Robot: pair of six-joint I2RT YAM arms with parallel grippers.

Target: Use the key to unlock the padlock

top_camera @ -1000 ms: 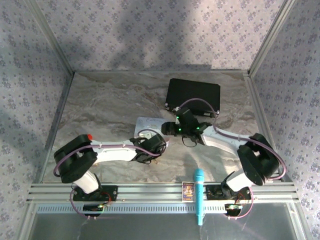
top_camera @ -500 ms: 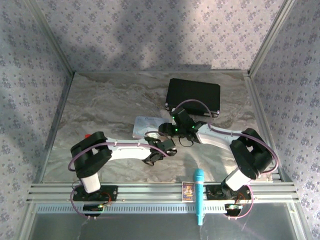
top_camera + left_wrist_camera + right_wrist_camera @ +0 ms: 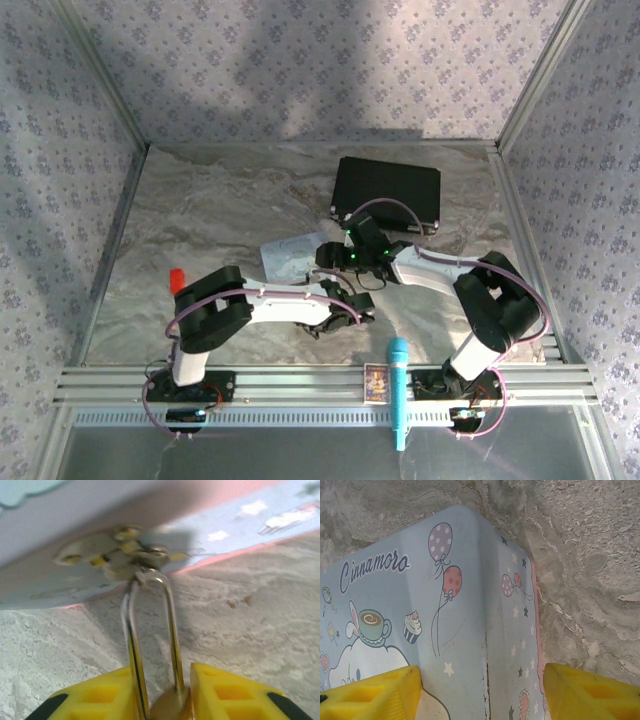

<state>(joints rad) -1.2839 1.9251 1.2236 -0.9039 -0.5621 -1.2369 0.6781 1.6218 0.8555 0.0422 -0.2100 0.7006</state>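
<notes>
Left claw [image 3: 165, 692] opening, right claw [image 3: 482, 692] spread wide

Soft overhead light, shadowed walls [image 3: 200, 60] (left wrist close-up of padlock [image 3: 174, 645] blurred).

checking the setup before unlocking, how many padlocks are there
1. The padlock hangs by its shackle from the latch of the tin, body between the fingers of the left claw. More could be hidden.

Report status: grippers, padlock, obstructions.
Left gripper opening around padlock. Right gripper open, straddling tin. Shackle hooked through tin's clasp.
</notes>
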